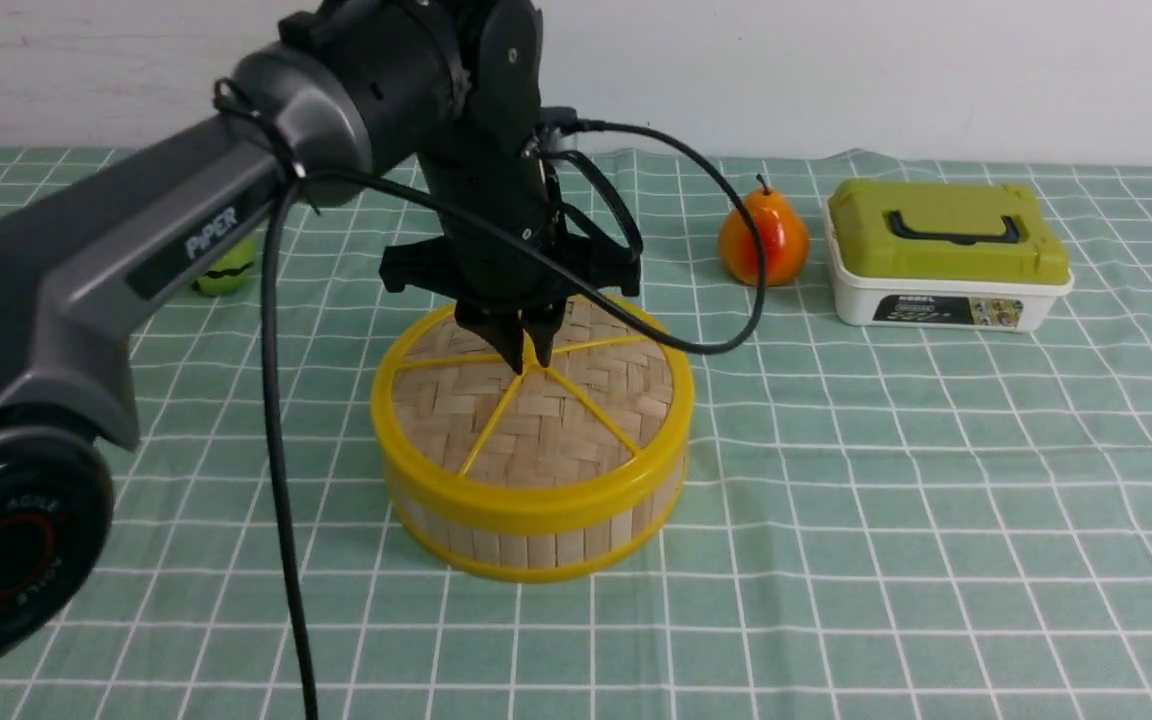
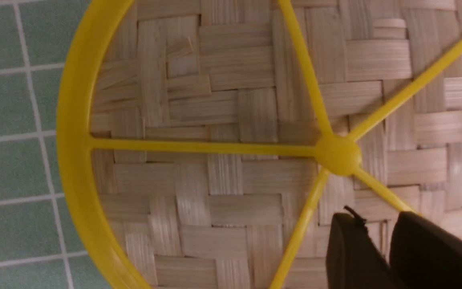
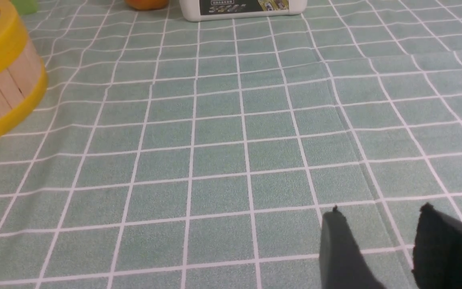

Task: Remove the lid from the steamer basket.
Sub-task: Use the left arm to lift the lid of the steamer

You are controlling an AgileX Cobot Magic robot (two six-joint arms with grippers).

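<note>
The lid (image 1: 536,420), woven bamboo with a yellow rim and spokes, sits on the steamer basket (image 1: 536,545) at the table's middle. My left gripper (image 1: 528,352) points down over the lid's centre, its tips just above the hub. In the left wrist view the hub (image 2: 337,154) lies just ahead of the gripper (image 2: 377,218). The jaws stand a narrow gap apart with nothing between them, and one spoke runs under a fingertip (image 2: 411,224). My right gripper (image 3: 379,210) is open and empty over bare tablecloth, out of the front view. The basket's wall (image 3: 2,92) shows at that view's edge.
An orange-red pear (image 1: 762,240) and a white box with an olive-green lid (image 1: 946,255) stand at the back right. A small green object (image 1: 224,272) lies back left behind the arm. A black cable (image 1: 276,450) hangs from the left arm beside the basket.
</note>
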